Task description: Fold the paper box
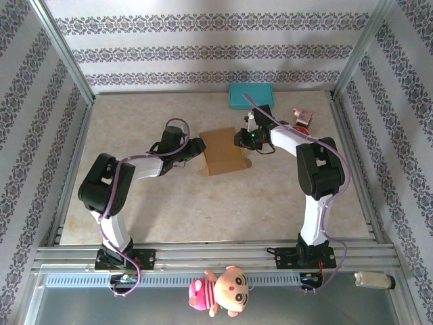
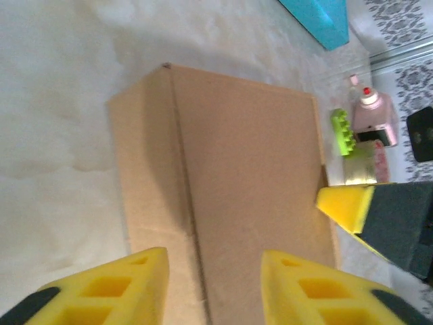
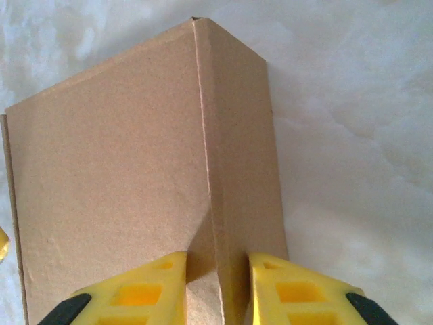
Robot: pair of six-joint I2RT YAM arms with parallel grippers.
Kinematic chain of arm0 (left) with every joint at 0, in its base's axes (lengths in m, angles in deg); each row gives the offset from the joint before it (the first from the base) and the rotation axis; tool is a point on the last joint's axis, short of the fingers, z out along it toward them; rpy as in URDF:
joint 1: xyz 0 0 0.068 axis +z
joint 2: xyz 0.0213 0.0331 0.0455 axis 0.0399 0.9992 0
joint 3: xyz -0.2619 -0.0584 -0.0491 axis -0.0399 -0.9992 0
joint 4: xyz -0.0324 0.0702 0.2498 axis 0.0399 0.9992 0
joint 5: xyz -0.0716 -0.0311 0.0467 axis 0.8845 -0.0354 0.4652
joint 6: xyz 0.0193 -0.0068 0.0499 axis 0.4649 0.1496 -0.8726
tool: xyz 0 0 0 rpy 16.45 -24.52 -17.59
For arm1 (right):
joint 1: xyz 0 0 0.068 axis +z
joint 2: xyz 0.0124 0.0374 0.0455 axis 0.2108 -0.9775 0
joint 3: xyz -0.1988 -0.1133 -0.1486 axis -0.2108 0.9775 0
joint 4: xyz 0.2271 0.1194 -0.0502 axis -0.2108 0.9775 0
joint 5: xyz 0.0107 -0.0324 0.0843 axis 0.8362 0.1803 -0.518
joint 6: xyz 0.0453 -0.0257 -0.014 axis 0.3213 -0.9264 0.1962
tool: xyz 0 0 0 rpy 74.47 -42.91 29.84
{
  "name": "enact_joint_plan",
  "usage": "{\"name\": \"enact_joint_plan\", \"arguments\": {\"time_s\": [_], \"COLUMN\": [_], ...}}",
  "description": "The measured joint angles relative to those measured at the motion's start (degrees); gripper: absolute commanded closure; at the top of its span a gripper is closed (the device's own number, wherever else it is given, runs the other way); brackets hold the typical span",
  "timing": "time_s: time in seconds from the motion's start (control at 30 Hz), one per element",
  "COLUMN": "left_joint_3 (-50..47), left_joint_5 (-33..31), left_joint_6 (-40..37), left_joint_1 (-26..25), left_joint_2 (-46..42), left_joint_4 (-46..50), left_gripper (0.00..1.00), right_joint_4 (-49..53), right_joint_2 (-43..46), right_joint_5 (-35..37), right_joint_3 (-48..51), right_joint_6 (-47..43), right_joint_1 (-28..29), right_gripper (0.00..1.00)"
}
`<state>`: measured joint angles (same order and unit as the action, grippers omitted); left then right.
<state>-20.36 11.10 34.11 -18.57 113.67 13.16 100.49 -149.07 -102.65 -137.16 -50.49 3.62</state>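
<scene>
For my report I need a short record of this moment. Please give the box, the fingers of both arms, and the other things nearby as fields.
paper box: brown cardboard, mid-table, partly folded, one crease raised
left fingers: open, over the box's end
right fingers: straddling the raised crease
far edge: teal tray
front rail: plush doll

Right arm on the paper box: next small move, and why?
Probably finish closing the right end effector on the raised crease of the paper box: its fingers straddle that ridge with little gap left. The left end effector sits open over the opposite edge, so it could steady the box during the pinch.
</scene>
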Motion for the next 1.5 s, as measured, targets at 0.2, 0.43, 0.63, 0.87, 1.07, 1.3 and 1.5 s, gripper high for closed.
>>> {"name": "enact_joint_plan", "arguments": {"time_s": [0.2, 0.43, 0.63, 0.87, 1.07, 1.3, 1.5], "left_joint_3": [0.6, 0.8, 1.8, 1.8, 1.8, 3.4, 3.5], "left_joint_5": [1.6, 9.4, 13.8, 17.4, 18.0, 16.6, 14.3], "left_joint_6": [-2.1, -0.3, 1.3, 7.5, 11.2, 15.1, 19.5], "left_joint_1": [2.8, 4.9, 5.0, 4.7, 2.8, -0.2, -0.9], "left_joint_2": [-0.6, 6.3, 7.5, 12.2, 14.7, 16.3, 16.3], "left_joint_4": [2.1, -1.8, -6.9, -20.0, -24.7, -27.3, -27.8], "left_gripper": [0.49, 0.34, 0.19, 0.15, 0.16, 0.39, 0.57], "right_joint_4": [-2.8, -5.6, -11.5, -17.3, -18.7, -19.6, -20.3], "right_joint_2": [0.0, -0.9, -1.2, -3.0, -3.3, -3.5, -3.2], "right_joint_5": [-4.5, -11.1, -16.5, -21.8, -22.2, -22.4, -21.7], "right_joint_3": [1.6, 3.1, 6.0, 7.3, 7.4, 7.4, 8.1], "right_joint_6": [0.0, -1.2, 0.8, 4.8, 6.1, 6.7, 7.8], "right_joint_1": [-2.1, -4.7, -7.0, -8.9, -9.0, -8.9, -9.3], "right_gripper": [0.81, 0.89, 0.91, 0.93, 0.93, 0.91, 0.68]}}
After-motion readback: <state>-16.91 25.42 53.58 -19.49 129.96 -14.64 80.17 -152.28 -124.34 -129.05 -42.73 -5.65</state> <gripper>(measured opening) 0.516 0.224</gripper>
